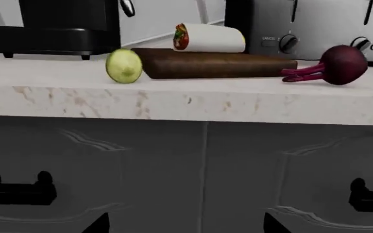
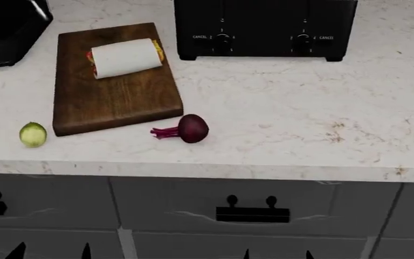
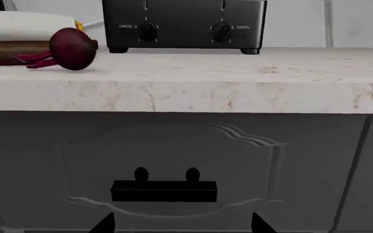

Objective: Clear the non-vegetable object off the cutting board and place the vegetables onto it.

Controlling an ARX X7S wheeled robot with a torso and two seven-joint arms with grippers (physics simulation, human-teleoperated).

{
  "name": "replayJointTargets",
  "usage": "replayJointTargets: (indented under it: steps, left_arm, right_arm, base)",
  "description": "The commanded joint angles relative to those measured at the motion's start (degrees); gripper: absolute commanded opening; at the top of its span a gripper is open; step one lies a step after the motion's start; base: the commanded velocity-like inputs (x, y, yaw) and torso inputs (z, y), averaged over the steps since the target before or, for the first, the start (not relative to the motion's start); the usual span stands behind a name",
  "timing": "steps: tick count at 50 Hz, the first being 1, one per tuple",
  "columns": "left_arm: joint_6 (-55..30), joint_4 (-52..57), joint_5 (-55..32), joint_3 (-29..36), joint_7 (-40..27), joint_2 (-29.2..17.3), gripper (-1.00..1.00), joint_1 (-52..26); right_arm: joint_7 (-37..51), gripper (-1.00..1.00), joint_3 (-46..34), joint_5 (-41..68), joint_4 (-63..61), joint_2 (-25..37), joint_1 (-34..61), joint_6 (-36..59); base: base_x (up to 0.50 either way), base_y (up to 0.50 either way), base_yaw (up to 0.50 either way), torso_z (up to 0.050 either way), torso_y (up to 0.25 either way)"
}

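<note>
Both pincers (image 2: 49,251) are parked low, seemingly wide; the wrap (image 2: 125,58) is laid crosswise at the far end of the board (image 2: 114,102), nearer the left arm.

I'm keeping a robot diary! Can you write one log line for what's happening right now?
wrap: on cutting board | beet: on counter beside board | green bulb: on counter | both grippers: low, at drawers, holding nothing

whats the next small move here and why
Probably raise the left gripper toward the wrap. It lies on the cutting board, while the beet and bulb sit on the counter beside it; both grippers are low, at the drawers, holding nothing.
</note>
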Motion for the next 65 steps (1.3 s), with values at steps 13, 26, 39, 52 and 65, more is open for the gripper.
replayJointTargets:
  steps: [13,26,39,52,65]
  left_arm:
    - [0.68,0.14,-1.49,1.87,-2.11,-1.67,1.00,0.01]
    - [-1.36,4.83,-0.61,3.36,-3.81,-3.39,1.00,0.21]
    - [-26.92,29.18,-4.44,1.86,-5.85,-7.10,1.00,-5.28]
    - [-58.66,43.50,-15.32,-3.51,-8.52,-8.95,1.00,-21.29]
    - [-76.87,42.00,-22.96,-8.35,-3.88,-16.09,1.00,-43.68]
  right_arm:
    - [2.15,1.00,-1.90,1.56,-0.08,1.56,0.10,0.20]
    - [6.00,1.00,-2.89,-0.56,-5.95,2.63,0.96,7.39]
    - [5.28,1.00,-3.74,-0.14,-28.49,4.85,12.22,37.53]
    - [2.62,1.00,-2.47,2.36,-39.18,8.53,28.32,63.26]
    - [-2.56,1.00,-3.63,4.30,-34.55,12.98,48.82,74.75]
  base:
    - [0.00,0.50,0.00,0.000,0.000]
    - [0.00,0.11,0.00,0.000,0.000]
    - [0.00,0.00,0.00,0.000,0.000]
    - [0.00,0.00,0.00,0.000,0.000]
    - [0.00,0.00,0.00,0.000,0.000]
